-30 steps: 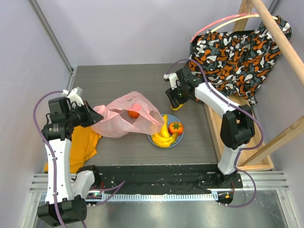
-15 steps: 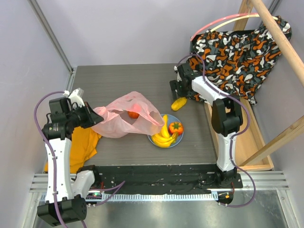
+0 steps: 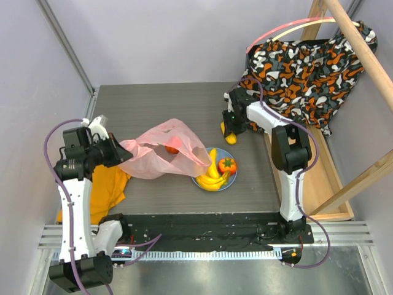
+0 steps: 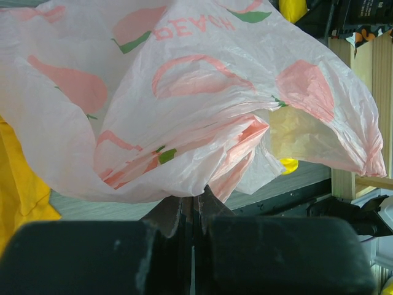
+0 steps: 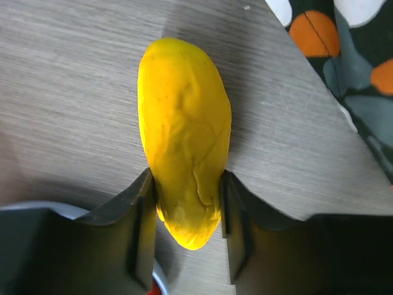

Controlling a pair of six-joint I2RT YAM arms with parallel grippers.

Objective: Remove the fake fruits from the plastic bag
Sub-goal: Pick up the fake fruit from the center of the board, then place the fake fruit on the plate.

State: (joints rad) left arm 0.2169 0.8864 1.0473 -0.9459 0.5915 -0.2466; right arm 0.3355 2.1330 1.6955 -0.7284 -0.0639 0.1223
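A: Left side?
B: The plastic bag [image 3: 161, 146] is pinched by the fully closed left gripper [image 4: 194, 203], so its mouth is held open; an orange fruit [image 3: 172, 148] is seen inside.
A: Right?
B: A yellow fruit [image 5: 184, 141], beyond the plate [image 3: 232, 179], is clamped between the right gripper [image 5: 187, 184] jaws, likely for moving.

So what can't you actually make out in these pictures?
Top view: the folds of the pink bag hide whether more lies behind the red fruit at its mouth.
Top view: the right end effector covers most of the yellow fruit.
Left wrist view: the pink bag fills much of the frame, hiding much of the table beyond the left end effector.
Right wrist view: the plate is cut off by the bottom edge.
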